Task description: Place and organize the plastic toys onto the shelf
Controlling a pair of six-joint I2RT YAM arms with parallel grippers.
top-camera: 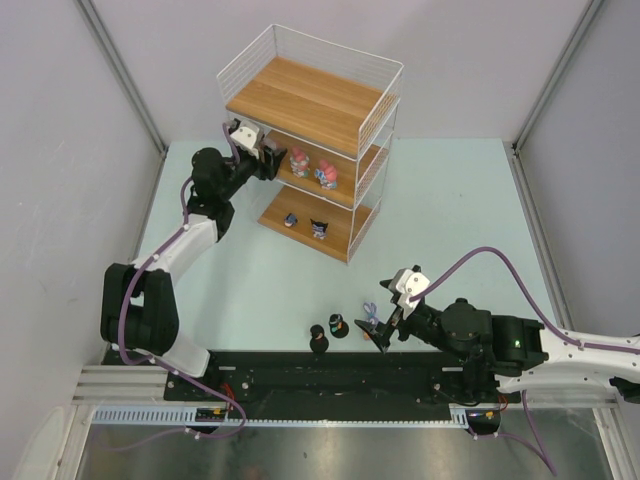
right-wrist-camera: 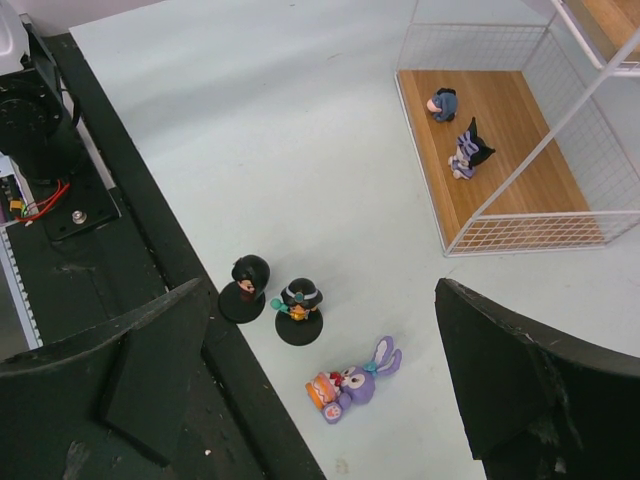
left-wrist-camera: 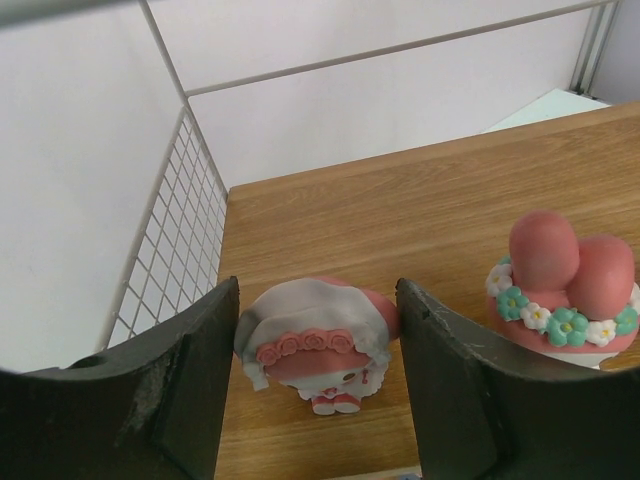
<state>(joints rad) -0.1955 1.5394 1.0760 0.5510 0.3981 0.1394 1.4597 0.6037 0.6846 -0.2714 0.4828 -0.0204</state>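
The shelf (top-camera: 300, 100) of white wire and wooden boards stands at the back of the table. My left gripper (top-camera: 270, 160) reaches into its middle tier. Its jaws (left-wrist-camera: 318, 292) are opening on both sides of a pink-and-white toy (left-wrist-camera: 315, 335) standing on the board. A second pink toy (left-wrist-camera: 565, 285) stands to its right. Two small toys (right-wrist-camera: 442, 104) (right-wrist-camera: 468, 152) sit on the bottom board. My right gripper (right-wrist-camera: 325, 285) hangs open above the table. Below it are two dark-haired toys on black bases (right-wrist-camera: 247, 288) (right-wrist-camera: 299, 310). The purple bunny (right-wrist-camera: 352, 383) lies on its side.
The pale green table (top-camera: 450, 220) is walled in by grey panels on the left, right and back. The black base rail (top-camera: 330, 370) runs along the near edge, right beside the dark-haired toys. The top shelf board holds nothing.
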